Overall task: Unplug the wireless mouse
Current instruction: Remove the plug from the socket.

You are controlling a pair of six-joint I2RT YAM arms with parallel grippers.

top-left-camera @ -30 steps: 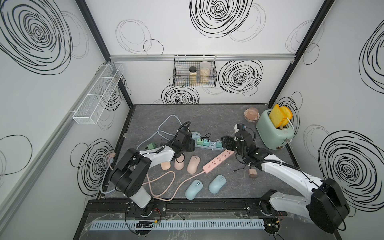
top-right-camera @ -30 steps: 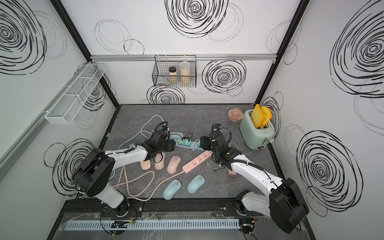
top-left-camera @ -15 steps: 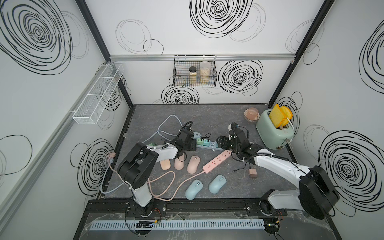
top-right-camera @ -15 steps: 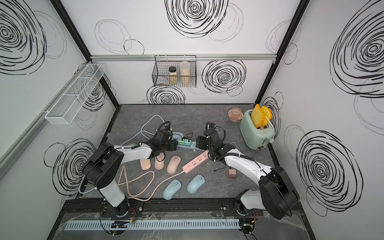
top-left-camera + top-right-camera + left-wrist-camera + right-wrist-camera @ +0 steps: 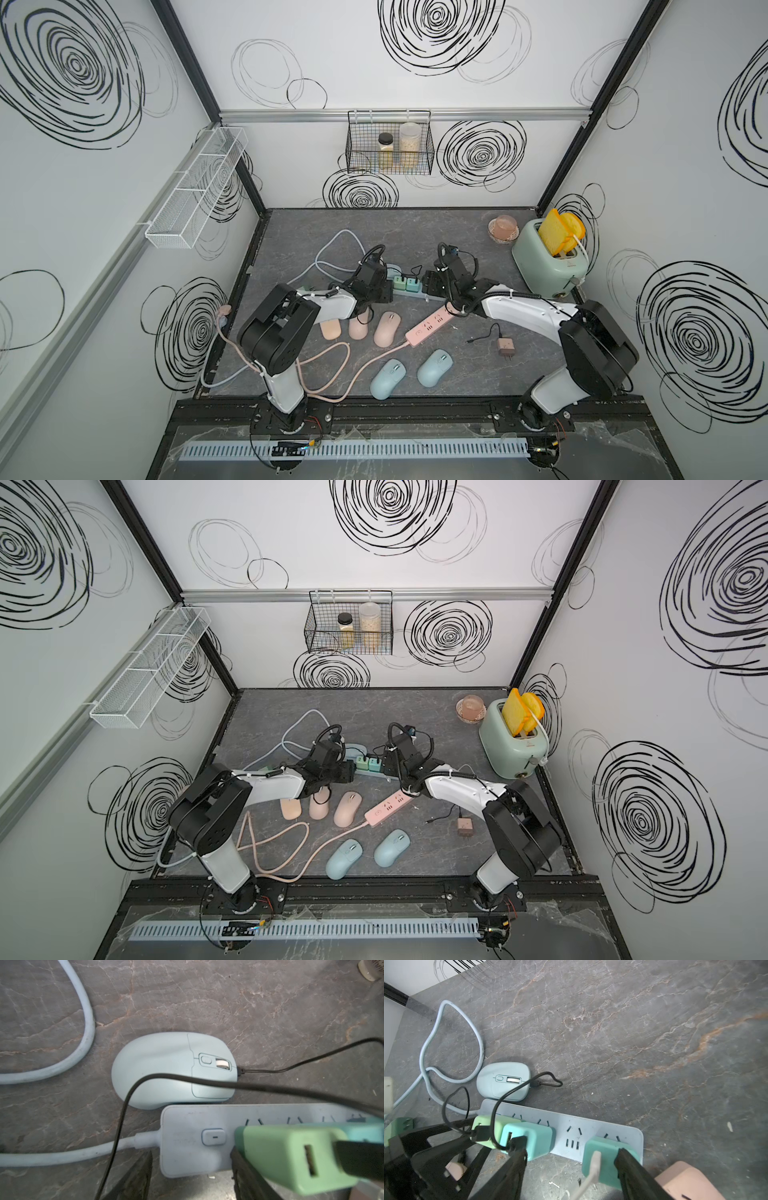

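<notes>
Left arm [image 5: 274, 328]: rises from the counter's [image 5: 415, 232] front edge, elbow folded high, forearm low and reaching toward the middle.
Right arm [image 5: 528, 307]: mirrors it from the front right corner, with its wrist pointed at the left wrist.
Left gripper [image 5: 191, 1152]: jaws apart, clamping nothing. The pale power strip's [image 5: 187, 1118] switch end shows in the gap, and the green adapter [image 5: 280, 1153] sits by one finger.
Right gripper [image 5: 572, 1149]: jaws wide and empty, one finger at the middle teal adapter [image 5: 533, 1136], the other at the end teal adapter [image 5: 604, 1153].
Wireless mouse [image 5: 162, 1068]: pale blue, flat on the counter near its middle, just beyond the strip's switch end. A black cable [image 5: 270, 1071] is plugged into its nose.
Wrist views alone: the mouse whole, with the cable seated in it.
Top views alone: both arms whole, with the mouse mostly hidden behind the left wrist. A loose blue mouse [image 5: 386, 378] and a second blue mouse [image 5: 434, 368] lie near the front edge.
</notes>
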